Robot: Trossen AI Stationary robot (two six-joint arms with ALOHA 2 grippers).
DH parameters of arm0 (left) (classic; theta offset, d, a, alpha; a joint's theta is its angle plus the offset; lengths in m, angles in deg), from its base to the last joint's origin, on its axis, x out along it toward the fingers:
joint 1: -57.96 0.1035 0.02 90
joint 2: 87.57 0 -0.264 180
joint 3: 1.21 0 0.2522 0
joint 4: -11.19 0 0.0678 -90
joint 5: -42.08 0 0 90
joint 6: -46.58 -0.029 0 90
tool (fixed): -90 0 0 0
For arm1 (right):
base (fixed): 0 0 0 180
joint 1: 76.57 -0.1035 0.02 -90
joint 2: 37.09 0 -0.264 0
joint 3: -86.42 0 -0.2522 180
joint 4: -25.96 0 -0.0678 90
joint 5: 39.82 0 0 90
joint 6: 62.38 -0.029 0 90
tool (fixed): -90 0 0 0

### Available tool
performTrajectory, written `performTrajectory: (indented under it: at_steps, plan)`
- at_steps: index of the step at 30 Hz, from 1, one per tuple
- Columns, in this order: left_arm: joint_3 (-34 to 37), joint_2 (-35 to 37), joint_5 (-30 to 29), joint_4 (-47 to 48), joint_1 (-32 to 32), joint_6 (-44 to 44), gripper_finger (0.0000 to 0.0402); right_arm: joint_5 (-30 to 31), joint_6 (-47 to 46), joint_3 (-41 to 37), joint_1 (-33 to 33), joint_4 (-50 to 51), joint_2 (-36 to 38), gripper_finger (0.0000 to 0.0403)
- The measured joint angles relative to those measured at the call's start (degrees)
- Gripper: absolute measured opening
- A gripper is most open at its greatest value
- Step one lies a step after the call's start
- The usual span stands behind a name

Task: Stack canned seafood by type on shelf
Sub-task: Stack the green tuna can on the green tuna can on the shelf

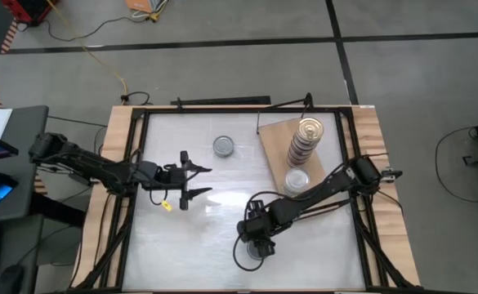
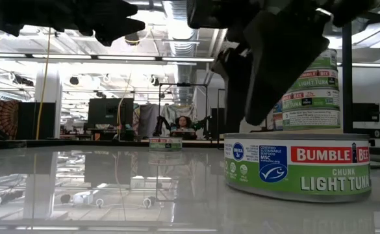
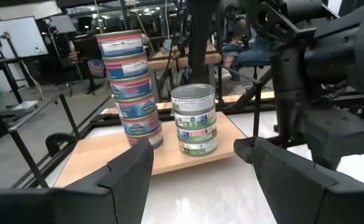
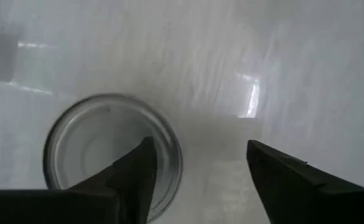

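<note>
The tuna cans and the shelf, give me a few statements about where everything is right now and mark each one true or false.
1. Two stacks of cans stand on the shelf. True: a taller stack and a shorter stack.
2. The left gripper holds a can. False: its fingers are open and empty, above the bare table.
3. The right gripper is directly over a tin. False: the tin lies off to one side, only partly between the open fingers.
4. A lone can sits on the table, off the shelf. True.
5. The Bumble Bee can lies on its side. False: it stands flat.
</note>
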Motion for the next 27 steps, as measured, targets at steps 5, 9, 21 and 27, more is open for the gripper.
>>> performTrajectory:
  at_steps: [5, 9, 21, 27]
  plan:
    - [0.02, -0.59, 0.00, -0.02, 0.00, -0.02, 0.0260, -1.35, -0.49, -0.91, 0.91, 0.43, 0.02, 0.0229]
    - [0.04, -0.59, 0.50, -0.16, -0.07, 0.04, 0.0260, -2.64, -0.23, -1.18, 1.26, -0.13, 0.04, 0.0183]
    - [0.04, -0.61, 0.48, 0.19, -0.07, -0.04, 0.0260, -2.77, 0.37, -1.44, 1.43, 0.35, 0.09, 0.0092]
    - [0.04, -0.61, 0.48, 0.37, -0.07, -0.06, 0.0260, -2.85, 0.24, -1.44, 0.63, -0.18, 0.09, 0.0092]
